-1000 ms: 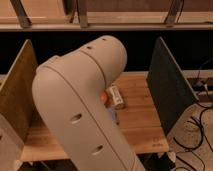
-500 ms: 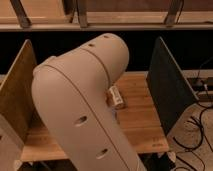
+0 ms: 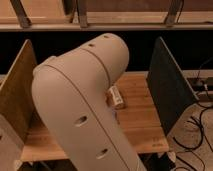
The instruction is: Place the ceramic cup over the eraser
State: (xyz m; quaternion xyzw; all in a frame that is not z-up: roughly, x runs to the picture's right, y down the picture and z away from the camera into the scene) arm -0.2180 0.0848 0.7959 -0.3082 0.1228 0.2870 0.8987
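No text, label or number is legible anywhere (gripper out of view).

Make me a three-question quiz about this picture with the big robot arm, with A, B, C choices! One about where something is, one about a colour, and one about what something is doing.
1. Where is the big robot arm?
A. In front, covering much of the wooden table
B. Far away behind the shelf
C. Under the table

2. What colour is the arm?
A. Bright blue
B. Cream-white
C. Green

3. How does the dark panel on the right of the table stand?
A. Lying flat
B. Upright on its edge
C. Hanging from the ceiling

Answers:
1 A, the arm fills the middle of the view and hides the tabletop behind it.
2 B, its casing is pale cream all over.
3 B, it rises straight up from the table's side.

The gripper is hidden, and so are the cup and eraser; only a small cream-and-yellow item peeks out beside the arm.
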